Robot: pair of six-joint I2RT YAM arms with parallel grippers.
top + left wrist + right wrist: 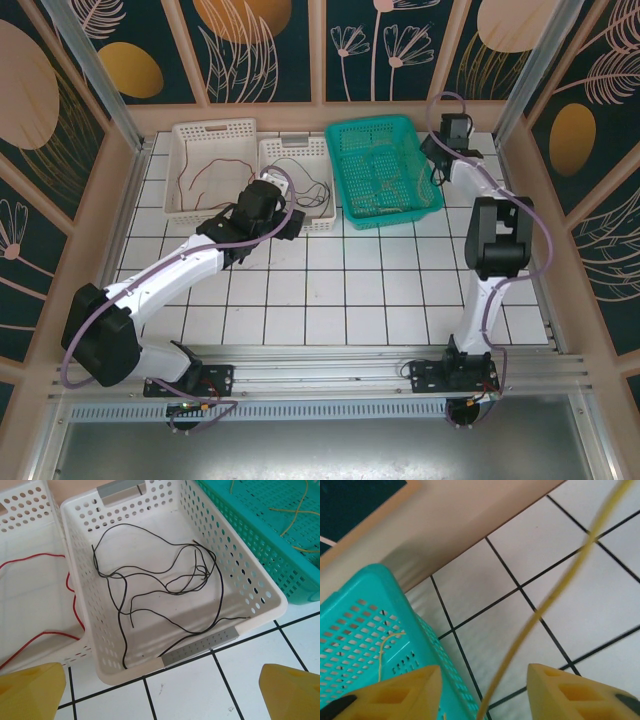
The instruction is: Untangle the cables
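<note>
A thin black cable [120,632] lies in loose loops inside the middle white basket [200,647]. My left gripper [165,695] hangs open over the tiles just before that basket's near rim, holding nothing; from above, the left gripper [272,198] sits at that basket. A red cable [47,555] lies in the neighbouring white basket [215,126]. Yellow-orange cables [295,515] rest in the teal basket [370,123]. My right gripper [482,680] is open beside the teal basket's wall [360,630]. A blurred yellow cable [545,605] runs up through the gap between its fingers, which stand well apart from it.
The three baskets stand in a row at the back of the tiled table. A wooden wall [470,525] rises just behind the right gripper [442,158]. Open tiles [340,290] stretch between the baskets and the arm bases.
</note>
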